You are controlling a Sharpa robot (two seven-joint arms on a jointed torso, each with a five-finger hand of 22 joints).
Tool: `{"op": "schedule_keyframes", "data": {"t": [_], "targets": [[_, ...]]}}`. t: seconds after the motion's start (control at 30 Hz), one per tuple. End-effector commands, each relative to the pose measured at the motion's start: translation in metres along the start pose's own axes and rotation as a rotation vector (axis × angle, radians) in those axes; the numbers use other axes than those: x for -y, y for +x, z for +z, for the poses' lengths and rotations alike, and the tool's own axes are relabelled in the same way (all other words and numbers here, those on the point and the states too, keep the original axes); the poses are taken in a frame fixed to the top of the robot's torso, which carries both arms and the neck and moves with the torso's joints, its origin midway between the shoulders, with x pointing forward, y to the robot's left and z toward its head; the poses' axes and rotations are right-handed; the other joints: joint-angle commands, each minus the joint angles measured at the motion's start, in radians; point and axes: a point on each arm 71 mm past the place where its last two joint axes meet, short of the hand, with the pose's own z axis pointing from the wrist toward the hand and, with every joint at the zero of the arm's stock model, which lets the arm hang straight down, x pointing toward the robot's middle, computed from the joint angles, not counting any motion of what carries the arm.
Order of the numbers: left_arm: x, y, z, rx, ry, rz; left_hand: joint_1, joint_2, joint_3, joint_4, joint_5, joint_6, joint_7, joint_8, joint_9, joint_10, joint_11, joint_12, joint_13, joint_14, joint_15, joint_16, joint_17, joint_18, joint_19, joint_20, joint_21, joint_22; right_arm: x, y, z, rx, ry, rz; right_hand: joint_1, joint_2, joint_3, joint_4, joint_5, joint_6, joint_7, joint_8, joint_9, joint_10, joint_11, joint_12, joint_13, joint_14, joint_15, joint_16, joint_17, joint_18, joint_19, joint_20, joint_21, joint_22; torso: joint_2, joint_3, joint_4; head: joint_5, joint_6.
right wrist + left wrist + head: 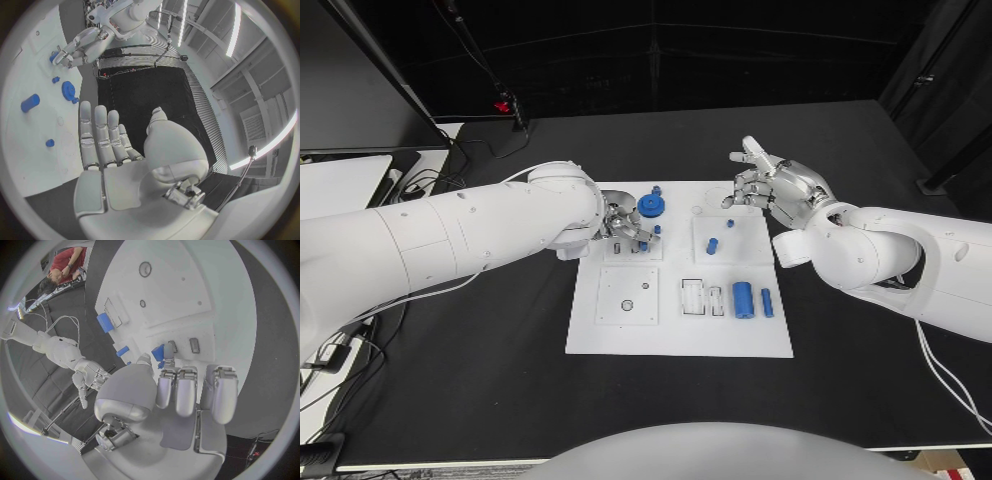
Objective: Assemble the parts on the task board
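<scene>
- From the head view I see the white rectangular task board (678,340) lying mid-counter on the black counter (473,380), with my left hand (626,226) over its far-left corner and my right hand (776,190) raised just off its far-right edge.
- The left hand's fingers (177,390) are curled down close beside a small blue part (159,352); I cannot tell whether they grip it or only touch it.
- My right hand is flat and spread, holding nothing, palm clear of the board.
- The round blue knob-like part (652,206) stands at the far edge, right of the left hand; a short blue peg (711,246) lies in the far-middle, and two blue cylinders (753,300) lie side by side on the near-right.
- To do this step well, I judge I should keep the left wrist steady, settle the fingers squarely on the small part before lifting, and keep the right hand away.
- The left wrist view gives me the part against the fingertips, which the head view also shows; the right wrist view confirms the open palm.
</scene>
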Motion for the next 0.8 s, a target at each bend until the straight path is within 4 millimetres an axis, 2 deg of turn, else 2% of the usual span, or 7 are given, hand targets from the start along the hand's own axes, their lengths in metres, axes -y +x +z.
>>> {"op": "schedule_keyframes", "data": {"t": [0.03,0.07,0.27,0.4,0.6,0.73,0.8], "targets": [[0.0008,-0.0001,0.0001,-0.007,-0.003,0.000,0.017,0.004,0.005,0.002,0.014,0.006,0.000,-0.007,0.006,0.104,-0.007,0.003,0.263,0.105,-0.008,0.001,0.263,-0.007,0.106,-0.008,0.003,0.263,-0.0006,0.0009,0.0003,-0.005,-0.003,0.002,0.001,0.012,-0.007,0.001,0.002,-0.007,0.100,0.005,-0.001,-0.007,0.002,0.006,-0.001,-0.008,0.000,0.003,-0.001,0.016,-0.005,0.001,-0.006,-0.001,0.001,-0.0006,0.0002,-0.002,0.002],[0.0008,-0.0001,0.0001,-0.008,-0.003,0.000,0.023,0.005,0.007,0.002,0.026,0.006,-0.001,-0.010,0.010,0.104,-0.008,0.003,0.263,0.105,-0.009,0.001,0.263,-0.007,0.106,-0.008,0.003,0.263,-0.0005,0.0008,0.0003,-0.004,-0.003,0.002,0.001,0.012,-0.007,0.001,0.002,-0.007,0.100,0.005,-0.001,-0.007,0.002,0.006,-0.001,-0.008,0.000,0.003,-0.001,0.016,-0.005,0.001,-0.006,-0.001,0.001,-0.0006,0.0002,-0.002,0.002],[0.0012,0.0000,0.0003,-0.008,-0.001,0.001,0.092,0.004,0.043,0.003,0.196,0.006,-0.006,-0.041,0.040,0.104,-0.012,0.003,0.263,0.105,-0.012,0.001,0.263,-0.007,0.106,-0.011,0.003,0.263,0.0004,0.0004,0.0001,-0.003,0.001,0.002,0.001,0.012,-0.007,0.001,0.002,-0.007,0.100,0.005,-0.001,-0.007,0.002,0.006,-0.001,-0.008,0.000,0.003,-0.001,0.016,-0.005,0.001,-0.006,-0.001,0.001,-0.0002,-0.0004,-0.002,0.001],[0.0018,-0.0003,0.0004,-0.003,0.008,-0.001,0.136,-0.009,0.078,0.003,0.273,0.010,-0.007,-0.055,0.058,0.104,-0.014,0.003,0.263,0.105,-0.015,0.001,0.263,-0.007,0.106,-0.014,0.003,0.263,0.0012,0.0000,0.0000,-0.002,0.004,0.002,0.000,0.012,-0.007,0.001,0.002,-0.007,0.100,0.006,-0.001,-0.007,0.002,0.006,-0.002,-0.008,0.000,0.004,-0.002,0.016,-0.005,0.001,-0.006,-0.001,0.000,-0.0003,0.0000,-0.005,0.000],[0.0017,-0.0014,0.0002,0.007,0.026,-0.006,0.238,-0.055,0.177,-0.004,0.410,0.027,-0.010,-0.071,0.093,0.104,-0.016,0.003,0.263,0.105,-0.021,0.001,0.263,-0.007,0.106,-0.019,0.003,0.263,0.0025,-0.0012,-0.0002,0.003,0.010,0.001,0.000,0.013,-0.007,0.000,0.003,-0.008,0.100,0.007,-0.002,-0.007,0.002,0.006,-0.003,-0.009,0.000,0.004,-0.003,0.016,-0.005,0.001,-0.006,-0.002,0.000,-0.0005,-0.0002,-0.008,-0.001],[0.0006,-0.0022,-0.0008,0.020,0.038,-0.011,0.281,-0.100,0.243,-0.003,0.442,0.031,-0.004,-0.086,0.118,0.104,-0.013,0.003,0.263,0.105,-0.020,0.001,0.263,-0.007,0.106,-0.020,0.003,0.263,0.0037,-0.0020,-0.0006,0.005,0.015,0.000,0.000,0.013,-0.007,0.001,0.003,-0.009,0.100,0.009,-0.002,-0.008,0.003,0.007,-0.005,-0.009,0.000,0.005,-0.005,0.016,-0.005,0.001,-0.006,-0.002,0.000,-0.0005,0.0002,-0.009,-0.002],[-0.0003,-0.0030,-0.0012,0.027,0.046,-0.014,0.286,-0.112,0.255,-0.003,0.444,0.032,-0.004,-0.088,0.124,0.104,-0.012,0.003,0.263,0.105,-0.020,0.001,0.263,-0.007,0.106,-0.020,0.003,0.263,0.0044,-0.0026,-0.0008,0.007,0.017,0.000,0.000,0.013,-0.007,0.001,0.003,-0.009,0.100,0.009,-0.002,-0.008,0.003,0.007,-0.005,-0.009,0.000,0.005,-0.005,0.016,-0.005,0.001,-0.006,-0.002,0.000,-0.0006,0.0006,-0.011,-0.003]]}}
